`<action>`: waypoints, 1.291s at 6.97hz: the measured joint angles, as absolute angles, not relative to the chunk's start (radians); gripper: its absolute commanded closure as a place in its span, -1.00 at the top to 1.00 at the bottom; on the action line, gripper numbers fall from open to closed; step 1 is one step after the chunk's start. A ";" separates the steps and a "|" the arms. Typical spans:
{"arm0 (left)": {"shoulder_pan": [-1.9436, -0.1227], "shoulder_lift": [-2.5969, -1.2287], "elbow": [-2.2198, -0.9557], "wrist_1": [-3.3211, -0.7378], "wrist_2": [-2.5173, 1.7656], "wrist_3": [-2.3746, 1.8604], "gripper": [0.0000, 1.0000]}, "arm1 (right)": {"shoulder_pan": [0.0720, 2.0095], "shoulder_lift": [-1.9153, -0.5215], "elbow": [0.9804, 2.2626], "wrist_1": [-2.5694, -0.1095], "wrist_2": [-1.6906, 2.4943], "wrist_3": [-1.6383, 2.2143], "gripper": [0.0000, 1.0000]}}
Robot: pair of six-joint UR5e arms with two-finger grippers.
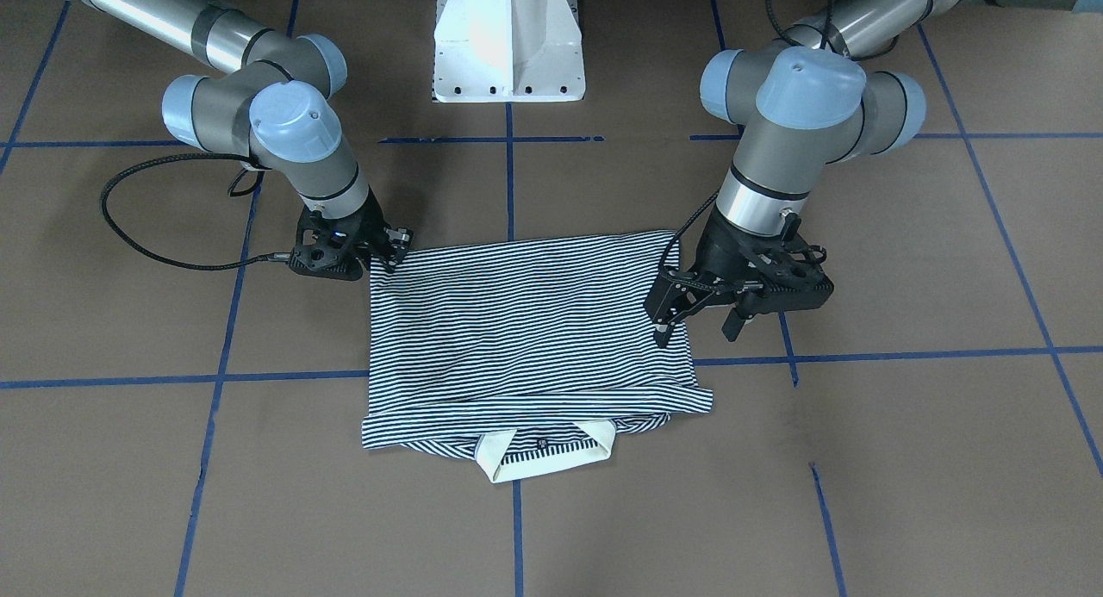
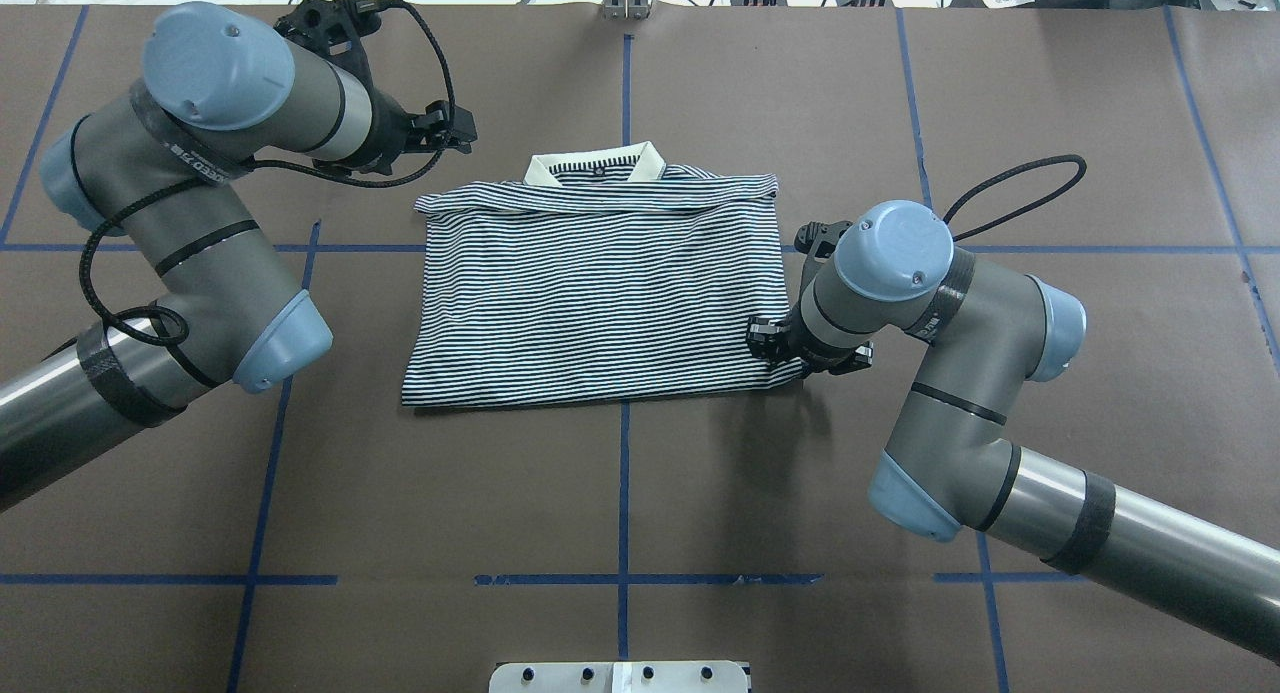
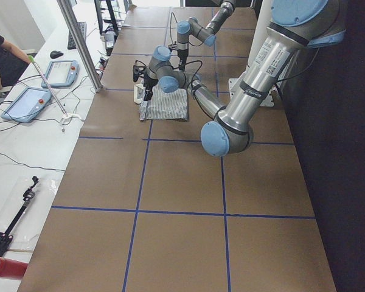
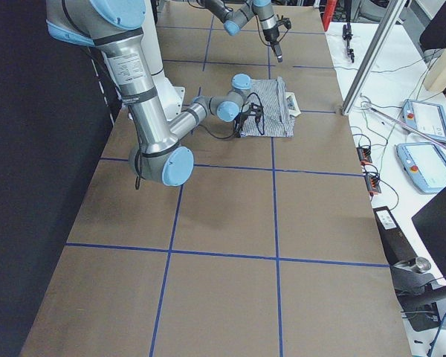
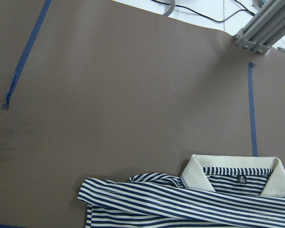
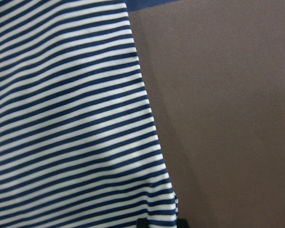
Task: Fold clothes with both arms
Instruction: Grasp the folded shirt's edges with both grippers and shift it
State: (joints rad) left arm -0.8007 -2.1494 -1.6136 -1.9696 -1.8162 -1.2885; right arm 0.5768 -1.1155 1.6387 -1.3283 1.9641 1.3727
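The striped polo shirt [image 1: 526, 321] lies folded flat in a rectangle on the brown table, cream collar [image 1: 543, 455] on the side away from the robot; it also shows in the overhead view [image 2: 600, 303]. My left gripper [image 1: 698, 328] is open and empty, raised above the table off the shirt's collar-side corner [image 2: 455, 133]. Its wrist view looks down on the collar [image 5: 237, 173]. My right gripper [image 1: 389, 257] is low at the shirt's hem corner nearest the robot [image 2: 775, 345] and is closing on it. Its wrist view shows stripes [image 6: 61, 118] and a dark fingertip [image 6: 161, 223].
The white pedestal base [image 1: 508, 46] stands behind the shirt. Blue tape lines [image 2: 622, 473] cross the brown table. A side bench with tablets [image 3: 24, 103] and cables runs past the table's far edge, with an aluminium post [image 5: 266, 23] there.
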 measured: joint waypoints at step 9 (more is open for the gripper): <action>-0.791 -2.151 -1.692 -1.912 -1.815 -1.294 1.00 | 0.292 -1.542 2.117 -1.509 2.056 1.440 1.00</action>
